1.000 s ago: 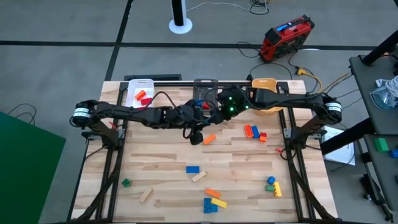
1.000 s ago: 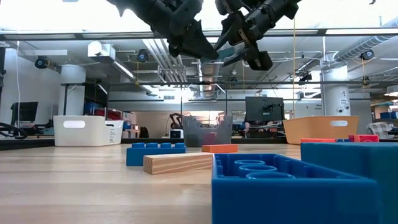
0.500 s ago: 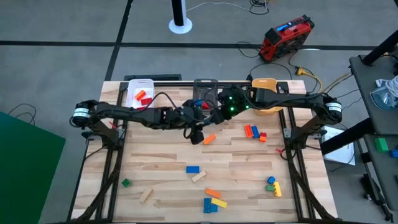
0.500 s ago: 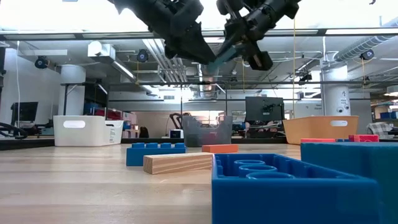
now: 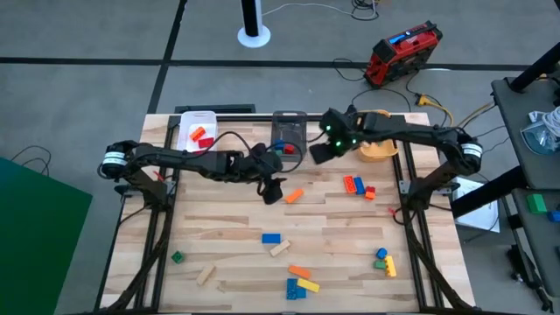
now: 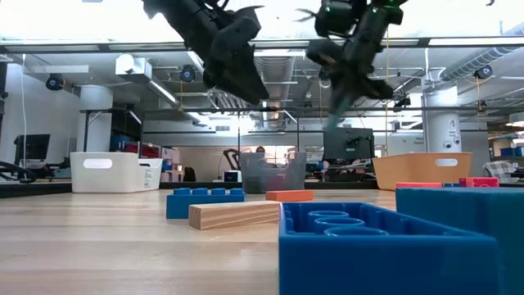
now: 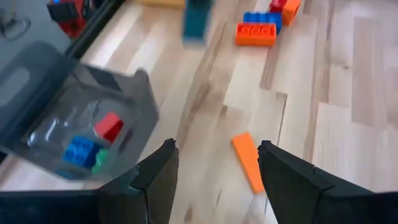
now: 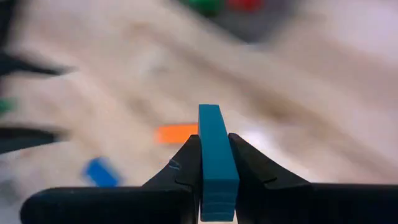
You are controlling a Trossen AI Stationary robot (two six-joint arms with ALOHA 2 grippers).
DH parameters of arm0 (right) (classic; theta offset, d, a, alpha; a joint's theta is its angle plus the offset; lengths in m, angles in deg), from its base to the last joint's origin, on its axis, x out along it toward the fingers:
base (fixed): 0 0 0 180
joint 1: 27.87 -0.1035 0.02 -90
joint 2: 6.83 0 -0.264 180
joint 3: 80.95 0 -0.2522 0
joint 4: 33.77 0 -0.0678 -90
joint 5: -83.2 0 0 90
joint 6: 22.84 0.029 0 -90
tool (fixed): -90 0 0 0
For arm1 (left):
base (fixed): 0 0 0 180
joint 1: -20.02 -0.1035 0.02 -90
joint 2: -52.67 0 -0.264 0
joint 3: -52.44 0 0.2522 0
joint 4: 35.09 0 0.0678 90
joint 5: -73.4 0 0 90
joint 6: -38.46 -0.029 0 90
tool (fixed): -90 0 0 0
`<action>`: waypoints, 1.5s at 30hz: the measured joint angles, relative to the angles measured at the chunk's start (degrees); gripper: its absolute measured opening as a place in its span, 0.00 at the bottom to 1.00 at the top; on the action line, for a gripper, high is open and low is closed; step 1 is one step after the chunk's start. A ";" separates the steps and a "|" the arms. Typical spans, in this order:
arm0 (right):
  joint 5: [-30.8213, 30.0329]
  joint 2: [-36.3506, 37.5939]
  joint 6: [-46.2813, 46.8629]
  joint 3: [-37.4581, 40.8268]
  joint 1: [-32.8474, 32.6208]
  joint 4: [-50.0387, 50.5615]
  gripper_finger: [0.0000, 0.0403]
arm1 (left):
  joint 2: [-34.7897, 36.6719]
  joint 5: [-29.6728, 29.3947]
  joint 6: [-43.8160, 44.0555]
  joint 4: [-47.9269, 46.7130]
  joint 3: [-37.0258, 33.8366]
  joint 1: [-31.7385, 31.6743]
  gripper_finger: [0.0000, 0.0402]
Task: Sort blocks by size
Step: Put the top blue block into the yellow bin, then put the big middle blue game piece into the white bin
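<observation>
The right wrist view is heavily smeared: only the right gripper (image 8: pixel 214 167) shows clearly, its two dark fingers clamped on a thin teal-blue block (image 8: pixel 217 158) held on edge, while an orange bar and a blue brick behind it are mere blurs. From above, that gripper (image 5: pixel 322 150) hangs over the far part of the light wooden table (image 5: pixel 227 236), between the translucent grey plastic bin (image 5: pixel 290 128) and the orange plastic bin (image 5: pixel 378 149), but the teal block itself is too small to make out there. The left gripper (image 7: pixel 214 163) hangs with its dark fingers spread wide and nothing between them, above a flat orange bar (image 7: pixel 248 160) lying on the wood; the overhead view places this gripper (image 5: pixel 270 188) near the table's middle, just beside that bar (image 5: pixel 294 195). The left wrist view looks into the grey bin, where a red cube (image 7: pixel 109 126), a blue brick (image 7: pixel 81 150) and a green piece sit together. The white plastic bin (image 5: pixel 194 133) at the far left holds red pieces. The table-level view is half blocked by a large blue studded brick (image 6: pixel 385 246) close to the lens, with a plain wooden bar (image 6: pixel 235 215) beside it. More bricks lie scattered across the near half of the table.
</observation>
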 joint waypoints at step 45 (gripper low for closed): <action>-22.03 0.55 -6.02 1.75 12.71 15.86 0.63 | 0.55 5.72 6.09 -30.63 6.25 1.19 0.49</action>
